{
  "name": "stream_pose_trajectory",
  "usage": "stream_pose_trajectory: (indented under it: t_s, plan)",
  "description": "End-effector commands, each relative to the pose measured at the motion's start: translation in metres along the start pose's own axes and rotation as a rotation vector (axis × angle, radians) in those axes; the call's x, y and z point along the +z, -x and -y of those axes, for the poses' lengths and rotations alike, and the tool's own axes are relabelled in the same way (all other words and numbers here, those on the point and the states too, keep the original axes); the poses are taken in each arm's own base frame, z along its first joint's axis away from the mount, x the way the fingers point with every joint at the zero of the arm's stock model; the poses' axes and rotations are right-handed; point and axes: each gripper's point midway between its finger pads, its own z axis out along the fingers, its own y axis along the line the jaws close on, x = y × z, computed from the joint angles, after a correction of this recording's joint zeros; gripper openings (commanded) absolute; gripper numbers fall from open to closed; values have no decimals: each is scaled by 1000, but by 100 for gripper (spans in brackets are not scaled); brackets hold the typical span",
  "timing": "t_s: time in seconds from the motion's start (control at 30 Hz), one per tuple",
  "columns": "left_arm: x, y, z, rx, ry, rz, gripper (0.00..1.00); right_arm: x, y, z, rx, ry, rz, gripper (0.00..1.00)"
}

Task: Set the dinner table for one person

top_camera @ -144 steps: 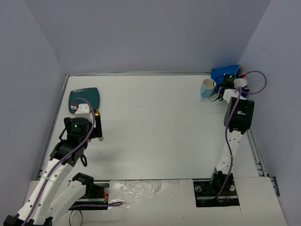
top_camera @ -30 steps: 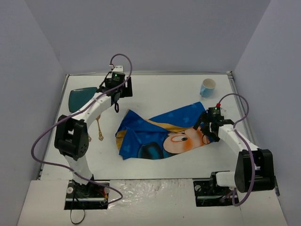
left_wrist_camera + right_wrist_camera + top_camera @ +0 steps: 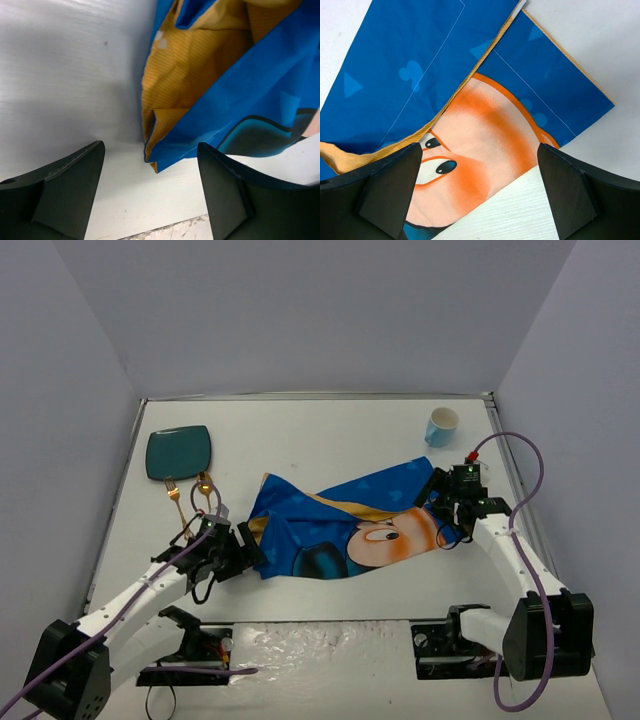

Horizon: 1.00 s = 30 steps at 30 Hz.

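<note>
Both pairs are open and gripping nothing, the left jaws closing with a folded, yellow-backed corner of the blue placemat between and just ahead of them, the right jaws hanging over its cartoon face, the white desk lying beneath both.

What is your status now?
Left gripper open at folded corner of placemat. Right gripper open over its other end. Placemat rumpled on table. No obstruction.
</note>
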Motion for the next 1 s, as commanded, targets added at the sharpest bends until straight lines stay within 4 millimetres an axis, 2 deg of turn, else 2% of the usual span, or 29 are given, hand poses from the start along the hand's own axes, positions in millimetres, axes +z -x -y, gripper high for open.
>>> stream_pose_trajectory:
  t_s: [0.0, 0.33, 0.53, 0.77, 0.97]
  plan:
    - [-3, 10, 36, 11, -135, 22, 67, -6, 8, -4, 15, 21, 28, 96]
    - [-6, -5, 35, 25, -146, -29, 62, -6, 4, 1, 24, 12, 33, 96]
    - [0, -9, 32, 18, -146, -43, 62, -7, 3, 1, 24, 15, 35, 96]
    - [3, -3, 36, 36, -143, -27, 61, -10, 5, 0, 22, 23, 48, 96]
    - [-3, 1, 40, 36, -154, -14, 50, -11, 3, 2, 21, 23, 53, 96]
